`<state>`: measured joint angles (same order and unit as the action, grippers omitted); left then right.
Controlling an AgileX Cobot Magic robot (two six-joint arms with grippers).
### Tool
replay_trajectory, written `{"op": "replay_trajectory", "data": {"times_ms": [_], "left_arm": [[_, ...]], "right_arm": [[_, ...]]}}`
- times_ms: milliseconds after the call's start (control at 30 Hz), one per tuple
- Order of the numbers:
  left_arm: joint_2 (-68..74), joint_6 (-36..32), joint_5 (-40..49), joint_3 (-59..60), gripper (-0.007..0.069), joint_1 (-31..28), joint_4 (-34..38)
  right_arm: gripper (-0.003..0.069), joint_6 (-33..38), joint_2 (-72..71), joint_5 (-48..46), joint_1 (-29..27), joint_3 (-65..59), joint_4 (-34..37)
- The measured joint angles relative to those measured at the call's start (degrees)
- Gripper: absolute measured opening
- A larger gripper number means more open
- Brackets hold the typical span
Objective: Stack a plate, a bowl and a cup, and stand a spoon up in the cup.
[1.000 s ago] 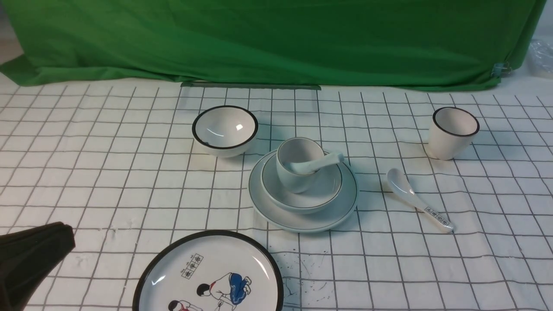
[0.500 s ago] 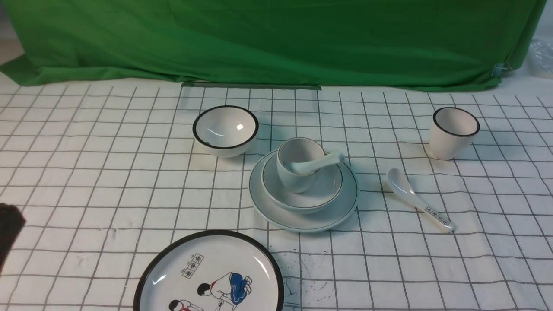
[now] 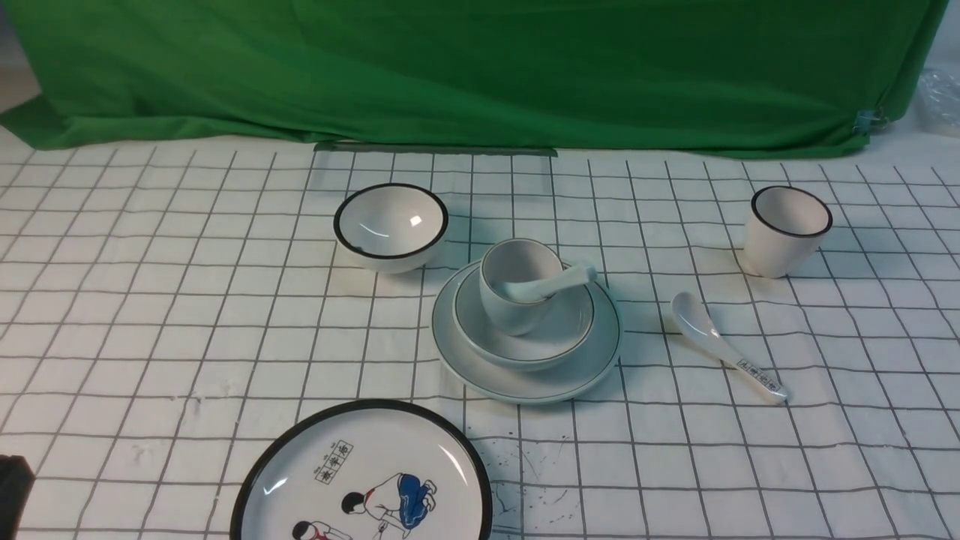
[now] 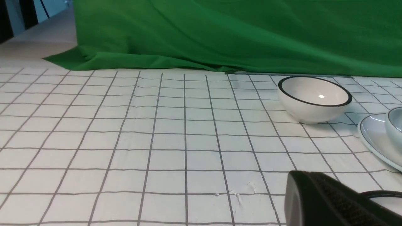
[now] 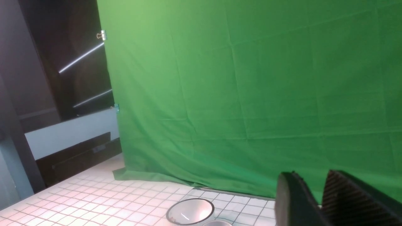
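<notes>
Left gripper drawn back to frame corner, closed, right gripper slightly parted, spoon unmoved in cup

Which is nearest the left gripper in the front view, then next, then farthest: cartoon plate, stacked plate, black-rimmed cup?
The left gripper shows only as a dark tip at the near left corner.
1. Cartoon plate: near edge, just to the gripper's right.
2. Stacked plate: table centre, under the bowl.
3. Black-rimmed cup: far right.
</notes>
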<state>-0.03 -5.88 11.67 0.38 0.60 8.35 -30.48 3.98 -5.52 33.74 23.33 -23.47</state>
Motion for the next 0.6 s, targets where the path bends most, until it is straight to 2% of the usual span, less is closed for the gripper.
{"op": "replay_trajectory", "data": {"times_ms": [600], "left_arm": [[0.0, -0.4, 0.1, 0.0, 0.0001, 0.0, 0.0]], "right_arm": [[0.0235, 0.0, 0.0, 0.0, 0.0, 0.0, 0.0]]}}
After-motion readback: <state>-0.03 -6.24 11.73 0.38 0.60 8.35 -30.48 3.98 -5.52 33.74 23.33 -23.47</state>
